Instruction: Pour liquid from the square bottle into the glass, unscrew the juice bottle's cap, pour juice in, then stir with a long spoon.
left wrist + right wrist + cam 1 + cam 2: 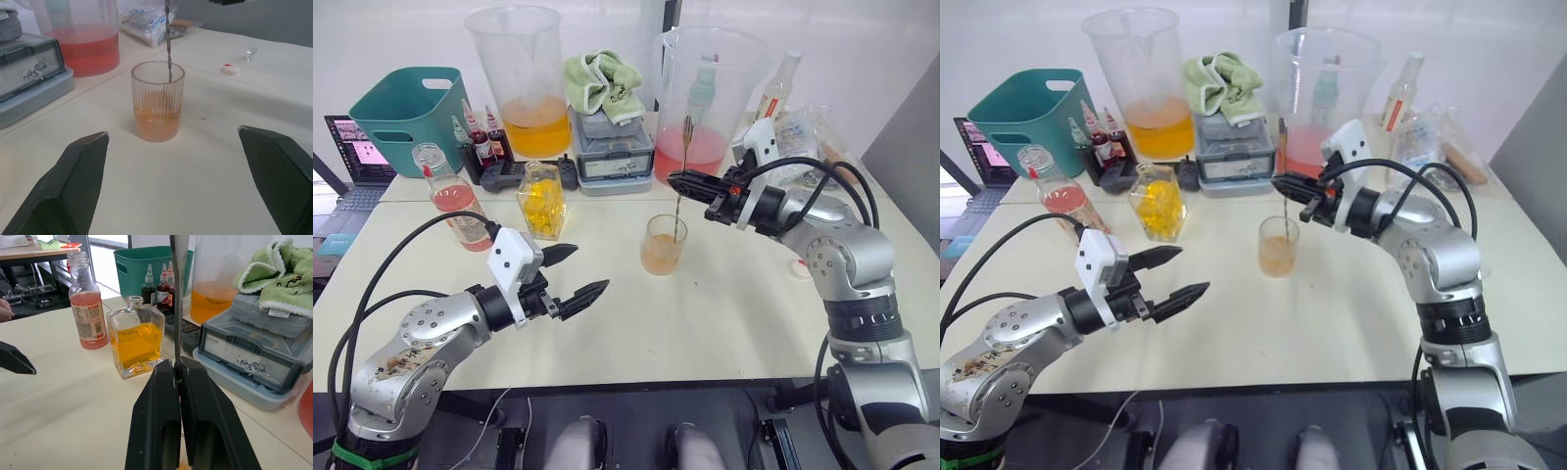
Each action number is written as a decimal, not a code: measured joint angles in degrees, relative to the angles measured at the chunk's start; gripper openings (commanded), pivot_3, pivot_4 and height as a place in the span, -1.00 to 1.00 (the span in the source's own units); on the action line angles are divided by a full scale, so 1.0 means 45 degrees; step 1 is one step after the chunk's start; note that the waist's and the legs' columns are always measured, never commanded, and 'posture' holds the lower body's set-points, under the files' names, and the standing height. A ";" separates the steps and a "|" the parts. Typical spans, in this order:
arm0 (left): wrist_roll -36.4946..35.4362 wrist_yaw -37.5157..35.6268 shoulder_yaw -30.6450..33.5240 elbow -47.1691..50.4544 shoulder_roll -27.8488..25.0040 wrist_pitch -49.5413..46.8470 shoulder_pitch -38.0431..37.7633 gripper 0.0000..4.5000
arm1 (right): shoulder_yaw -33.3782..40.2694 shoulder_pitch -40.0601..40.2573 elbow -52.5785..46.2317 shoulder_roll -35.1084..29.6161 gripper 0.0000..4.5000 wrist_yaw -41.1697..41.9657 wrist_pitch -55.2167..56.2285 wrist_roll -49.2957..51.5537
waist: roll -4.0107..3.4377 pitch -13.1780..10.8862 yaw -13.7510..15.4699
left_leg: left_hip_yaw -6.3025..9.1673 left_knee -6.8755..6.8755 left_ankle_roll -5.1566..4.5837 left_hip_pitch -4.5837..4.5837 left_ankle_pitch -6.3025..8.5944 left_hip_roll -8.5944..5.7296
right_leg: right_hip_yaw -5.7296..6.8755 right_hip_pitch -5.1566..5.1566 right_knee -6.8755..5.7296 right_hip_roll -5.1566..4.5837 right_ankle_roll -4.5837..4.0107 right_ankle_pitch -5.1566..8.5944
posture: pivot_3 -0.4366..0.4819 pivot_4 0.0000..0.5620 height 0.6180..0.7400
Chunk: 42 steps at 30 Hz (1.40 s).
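Note:
The glass [664,245] stands mid-table, about a third full of pale orange liquid. The long spoon [682,166] stands upright in it, and my right gripper [679,182] is shut on its stem above the rim; the same grip appears in the right wrist view [177,363]. My left gripper [578,272] hovers open to the left of the glass, nearer the front edge. The square bottle [541,201] with yellow contents stands behind it. The juice bottle [450,201] stands uncapped at the far left. The cap [800,268] lies on the table to the right.
At the back stand a teal basket [408,113], a beaker of orange liquid [524,88], a beaker of pink liquid [705,98], a grey box [612,152] with a green towel, several dropper bottles [480,137] and a black controller [504,176]. A laptop [352,147] sits far left.

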State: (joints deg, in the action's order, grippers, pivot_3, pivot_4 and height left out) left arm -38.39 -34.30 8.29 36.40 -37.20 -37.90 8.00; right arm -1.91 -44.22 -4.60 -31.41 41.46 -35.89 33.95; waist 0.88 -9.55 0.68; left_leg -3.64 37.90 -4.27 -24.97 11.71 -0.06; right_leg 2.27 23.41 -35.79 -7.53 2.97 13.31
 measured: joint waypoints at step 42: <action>0.0136 -0.0237 -0.0920 -0.0703 0.0027 -0.0244 0.1252 0.99 | 0.0100 0.0086 0.0252 0.2657 -1.00 0.0044 0.1745 -0.2067 | 0.0000 0.0000 -0.0085 | 0.0001 0.0000 0.0018 0.0005 -0.0012 -0.0007 | 0.0001 0.0011 -0.0035 0.0019 -0.0001 -0.0001 | -0.05 -0.47 0.93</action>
State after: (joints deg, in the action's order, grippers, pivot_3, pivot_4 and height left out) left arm -37.78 -35.36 4.15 33.23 -37.08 -39.00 13.63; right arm -1.46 -43.83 -3.46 -19.45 41.66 -28.04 24.65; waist 0.88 -9.55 0.30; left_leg -3.64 37.90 -4.19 -24.95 11.66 -0.09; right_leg 2.27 23.46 -35.95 -7.44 2.96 13.31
